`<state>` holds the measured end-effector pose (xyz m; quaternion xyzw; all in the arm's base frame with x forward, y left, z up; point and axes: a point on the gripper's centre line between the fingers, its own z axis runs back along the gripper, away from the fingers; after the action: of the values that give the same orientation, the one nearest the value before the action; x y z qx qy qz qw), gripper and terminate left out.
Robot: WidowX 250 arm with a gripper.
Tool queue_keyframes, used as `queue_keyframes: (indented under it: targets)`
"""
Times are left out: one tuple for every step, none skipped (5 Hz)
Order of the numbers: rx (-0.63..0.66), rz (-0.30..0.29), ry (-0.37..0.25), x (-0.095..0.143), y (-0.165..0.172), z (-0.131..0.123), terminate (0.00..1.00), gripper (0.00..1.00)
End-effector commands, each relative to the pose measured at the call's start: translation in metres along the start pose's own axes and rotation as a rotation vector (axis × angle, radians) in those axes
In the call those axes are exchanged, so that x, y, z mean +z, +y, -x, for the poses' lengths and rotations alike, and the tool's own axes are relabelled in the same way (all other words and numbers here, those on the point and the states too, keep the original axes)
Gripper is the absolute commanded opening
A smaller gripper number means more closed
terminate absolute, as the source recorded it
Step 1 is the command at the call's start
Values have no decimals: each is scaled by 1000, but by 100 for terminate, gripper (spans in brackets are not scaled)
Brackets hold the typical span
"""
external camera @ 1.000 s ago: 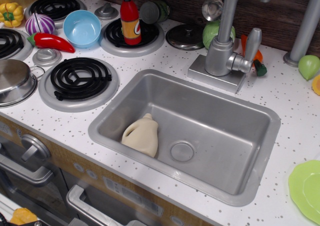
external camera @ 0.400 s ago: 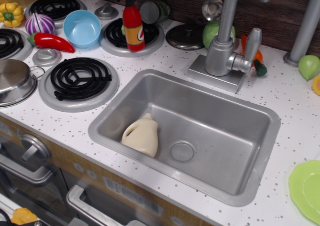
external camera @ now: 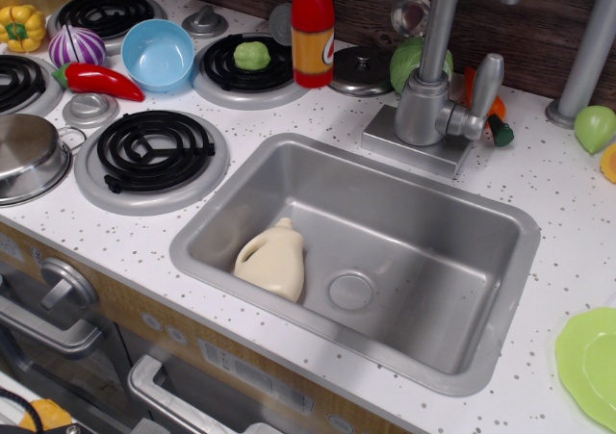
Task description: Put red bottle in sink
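Note:
The red bottle (external camera: 313,32) with its orange-yellow label is upright at the top of the view, raised above the back of the counter between the rear burner (external camera: 223,83) and a steel lid (external camera: 361,68). Its cap reaches the top edge of the frame. The gripper is above that edge and out of view. The grey metal sink (external camera: 207,224) lies below and to the right of the bottle, with a round drain (external camera: 350,291).
A beige jug (external camera: 274,261) lies in the sink's left part. The grey faucet (external camera: 433,78) stands behind the sink. A small green item (external camera: 252,56) sits on the rear burner. A blue bowl (external camera: 157,52), red chili (external camera: 101,80) and steel pot (external camera: 24,155) are at the left.
The red bottle has risen off the rear burner and moved right, towards the faucet. The gripper has left the frame at the top. The small green item on the burner now shows.

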<state>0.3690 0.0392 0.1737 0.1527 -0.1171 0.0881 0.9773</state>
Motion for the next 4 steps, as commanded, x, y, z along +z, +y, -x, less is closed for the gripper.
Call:
queue_keyframes:
  targets:
    - [67, 69, 8, 20, -36, 33, 0, 0]
    - [85, 110, 40, 8, -71, 60, 0, 0]
    - [83, 140, 49, -9, -91, 78, 0, 0]
    - [37, 220, 49, -31, -108, 94, 0, 0]
